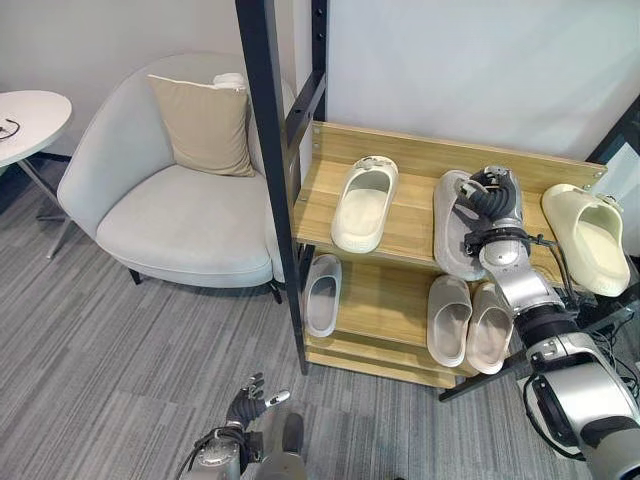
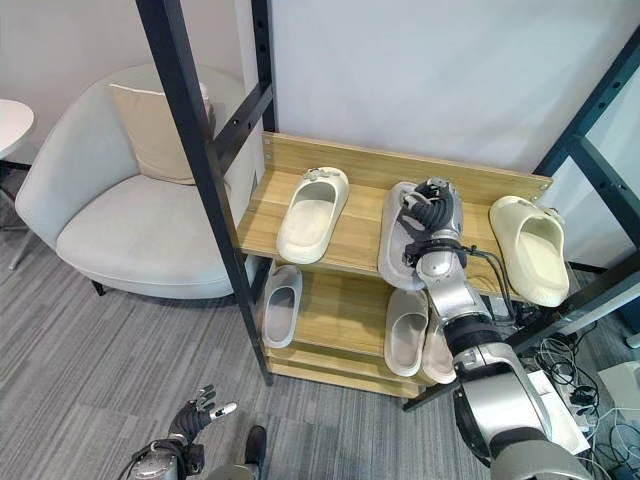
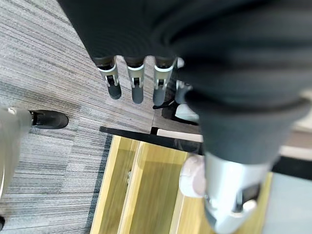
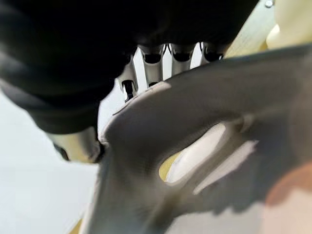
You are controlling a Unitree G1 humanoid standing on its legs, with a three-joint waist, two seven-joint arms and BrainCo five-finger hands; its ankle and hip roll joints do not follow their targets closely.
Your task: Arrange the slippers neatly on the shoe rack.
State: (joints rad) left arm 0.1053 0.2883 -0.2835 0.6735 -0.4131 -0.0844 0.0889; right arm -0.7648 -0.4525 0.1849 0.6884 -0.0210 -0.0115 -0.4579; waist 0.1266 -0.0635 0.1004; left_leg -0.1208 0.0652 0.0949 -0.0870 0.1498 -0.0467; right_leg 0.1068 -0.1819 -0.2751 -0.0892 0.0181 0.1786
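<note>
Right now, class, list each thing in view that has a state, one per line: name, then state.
Grey slipper: on the top shelf, gripped by the right robot hand.
Cream slipper: flat on the top shelf, sole down.
Pale yellow slipper: top shelf, overhanging its right end.
Pair of beige slippers: side by side on the lower shelf.
Single grey slipper: lower shelf, left side.
Left robot hand: open, low over the floor.

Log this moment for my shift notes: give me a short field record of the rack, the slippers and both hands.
top shelf: cream slipper on the left, grey slipper in the middle, pale yellow slipper on the right
bottom shelf: single slipper on the left, pair on the right
right hand: on the grey slipper, fingers curled round it
left hand: low over the carpet, fingers straight, holding nothing
nearby: armchair with cushion
</note>
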